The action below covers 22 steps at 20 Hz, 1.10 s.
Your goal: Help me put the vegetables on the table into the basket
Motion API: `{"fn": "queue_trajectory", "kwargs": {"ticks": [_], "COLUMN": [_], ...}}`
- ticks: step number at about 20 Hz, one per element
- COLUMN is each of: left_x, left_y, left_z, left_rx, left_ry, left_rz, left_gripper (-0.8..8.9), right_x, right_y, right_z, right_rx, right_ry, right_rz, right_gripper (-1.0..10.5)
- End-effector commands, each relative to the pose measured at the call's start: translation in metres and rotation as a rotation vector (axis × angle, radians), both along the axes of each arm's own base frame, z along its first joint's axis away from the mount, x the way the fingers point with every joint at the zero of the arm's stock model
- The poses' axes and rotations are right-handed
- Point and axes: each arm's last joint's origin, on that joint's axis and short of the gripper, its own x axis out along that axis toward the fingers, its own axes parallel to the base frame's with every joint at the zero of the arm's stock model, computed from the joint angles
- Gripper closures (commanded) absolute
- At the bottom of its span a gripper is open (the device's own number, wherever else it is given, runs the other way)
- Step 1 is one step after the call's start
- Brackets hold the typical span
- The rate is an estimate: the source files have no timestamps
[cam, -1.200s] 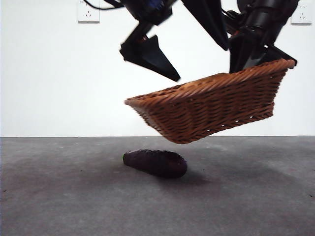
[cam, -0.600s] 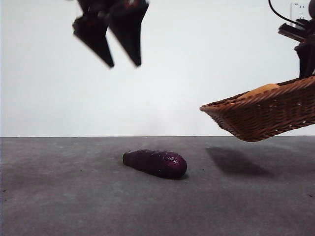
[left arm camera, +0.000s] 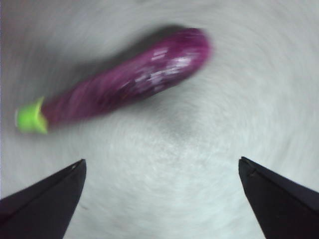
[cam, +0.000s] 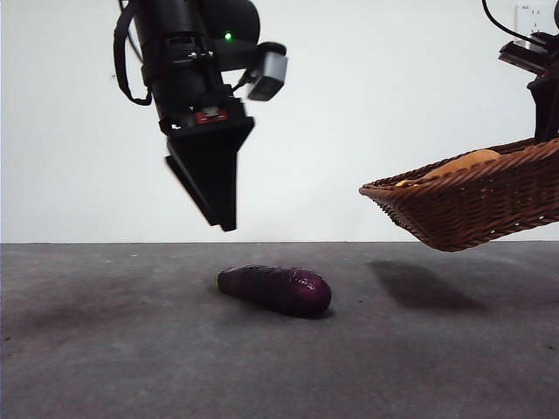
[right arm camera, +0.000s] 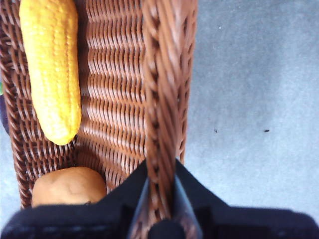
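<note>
The purple eggplant (cam: 275,290) lies on the grey table (cam: 131,367), green stem end to the left; it also shows blurred in the left wrist view (left arm camera: 124,82). My left gripper (cam: 223,209) hangs open just above and left of it, empty (left arm camera: 162,172). My right gripper (right arm camera: 160,199) is shut on the braided rim of the wicker basket (cam: 472,205) and holds it tilted in the air at the right. The corn cob (right arm camera: 51,64) and the potato (right arm camera: 69,186) lie inside the basket (right arm camera: 119,89); the potato's top shows over the rim (cam: 467,160).
A white wall stands behind the table. A wall socket (cam: 534,19) is at the top right, partly hidden by the right arm.
My left gripper has come down and turned, now close above the eggplant. The basket, which swung from the middle to the right a second ago, has held still since. The eggplant has not moved.
</note>
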Motion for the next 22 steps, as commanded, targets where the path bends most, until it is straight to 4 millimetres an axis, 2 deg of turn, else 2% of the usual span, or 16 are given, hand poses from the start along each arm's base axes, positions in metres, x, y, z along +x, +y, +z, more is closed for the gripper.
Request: {"fn": "queue_trajectory", "kwargs": {"ticks": [1, 4, 6, 11, 22], "left_x": [-0.002, 0.0, 0.005, 0.014, 0.022], "left_y": [-0.005, -0.014, -0.019, -0.027, -0.038], "left_z": [-0.003, -0.004, -0.005, -0.03, -0.061], "left_rx": [0.108, 0.114, 0.095, 0.114, 0.089], "left_ry": [-0.093, -0.182, -0.222, -0.195, -0.147], "left_rz": [-0.294, -0.41, -0.411, -0.435, -0.423], "left_gripper": [2.16, 1.77, 1.75, 1.76, 1.85], "right_x": [-0.001, -0.001, 0.0, 0.0, 0.0], "right_y": [0.002, 0.002, 0.001, 0.001, 0.001], "right_z": [0.003, 0.004, 0.004, 0.004, 0.004], "right_rx": [0.01, 0.008, 0.007, 0.005, 0.003], "right_ry": [-0.021, -0.027, -0.033, -0.039, -0.04], "right_rz": [0.021, 0.025, 0.027, 0.03, 0.04], "right_gripper": [9.6, 9.6, 9.6, 9.6, 9.6]}}
